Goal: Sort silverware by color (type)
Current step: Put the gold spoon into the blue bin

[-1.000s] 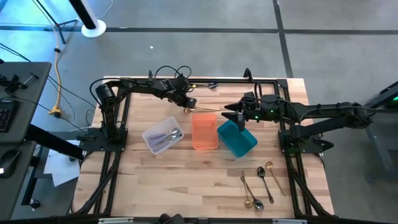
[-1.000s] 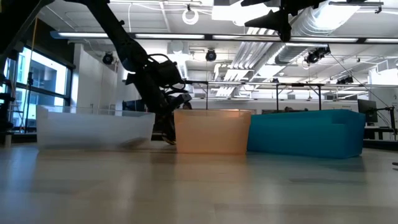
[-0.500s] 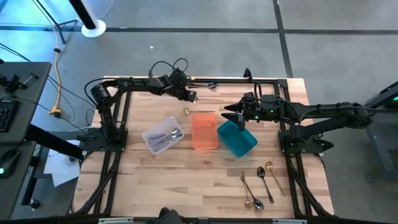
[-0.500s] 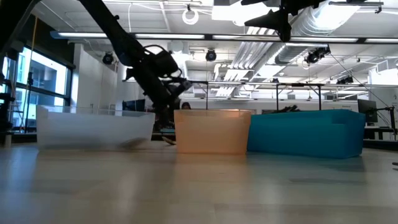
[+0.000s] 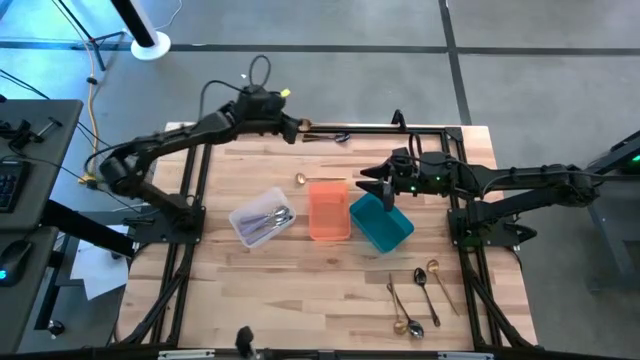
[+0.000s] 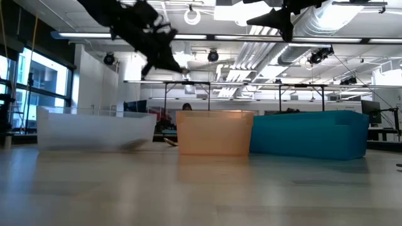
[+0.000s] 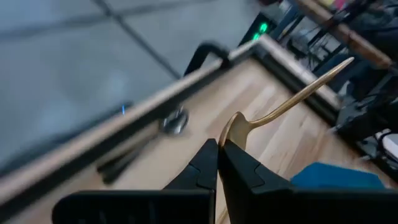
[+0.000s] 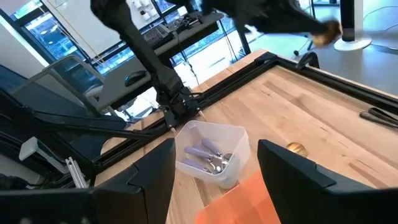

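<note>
My left gripper [image 7: 217, 151], at eleven o'clock over the counter [image 5: 330, 270], pinches a gold spoon [image 7: 283, 106] by its bowl: light, stiff, slippery. My right gripper [image 8: 214, 165] waits released.

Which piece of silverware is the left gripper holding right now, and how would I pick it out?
Start at the table's far rail in the high view, where the left gripper hangs raised, away from the bins. It is shut on a gold utensil, gripped at its broad end, with the thin handle sticking out beyond the fingers. Every other piece lies on the wood or in the clear bin.
</note>
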Motion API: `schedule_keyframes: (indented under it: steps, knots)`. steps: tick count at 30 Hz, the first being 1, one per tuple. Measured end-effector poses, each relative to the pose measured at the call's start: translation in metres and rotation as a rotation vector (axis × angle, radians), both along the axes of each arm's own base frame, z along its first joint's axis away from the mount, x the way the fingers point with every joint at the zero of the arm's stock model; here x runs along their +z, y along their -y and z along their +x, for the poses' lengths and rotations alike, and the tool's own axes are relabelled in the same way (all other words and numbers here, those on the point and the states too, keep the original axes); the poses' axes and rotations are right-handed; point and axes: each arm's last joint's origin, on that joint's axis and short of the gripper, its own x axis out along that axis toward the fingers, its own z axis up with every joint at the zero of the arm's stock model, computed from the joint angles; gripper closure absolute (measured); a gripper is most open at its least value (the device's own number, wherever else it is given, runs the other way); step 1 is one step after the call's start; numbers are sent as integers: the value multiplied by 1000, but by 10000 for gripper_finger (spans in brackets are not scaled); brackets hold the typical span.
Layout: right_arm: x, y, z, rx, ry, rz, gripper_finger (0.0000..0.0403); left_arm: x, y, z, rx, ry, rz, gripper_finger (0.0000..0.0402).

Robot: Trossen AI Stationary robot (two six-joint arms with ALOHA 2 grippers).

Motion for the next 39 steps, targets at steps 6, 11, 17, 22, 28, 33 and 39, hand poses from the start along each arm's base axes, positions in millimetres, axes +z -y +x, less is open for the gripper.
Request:
schedule_keyframes:
  steps: [6, 11, 17, 22, 28, 33, 39]
  knots:
    - [3, 0, 1, -11, 33, -5, 190, 45, 39, -19, -35, 18, 184, 401]
    - [8, 0, 1, 0, 71, -70, 190, 69, 79, -31, -101, 4, 325, 401]
    - [15, 1, 2, 13, 123, -193, 190, 88, 122, -42, -141, 30, 424, 401]
    - [18, 1, 2, 13, 142, -231, 190, 93, 149, -46, -112, 15, 467, 401]
    - [18, 1, 2, 24, 141, -243, 190, 68, 173, -47, -28, 19, 454, 401]
    - [18, 0, 2, 55, 139, -278, 190, 35, 187, -49, 14, 102, 430, 401]
    - [13, 0, 7, 51, 117, -290, 190, 29, 194, -46, 41, 108, 472, 401]
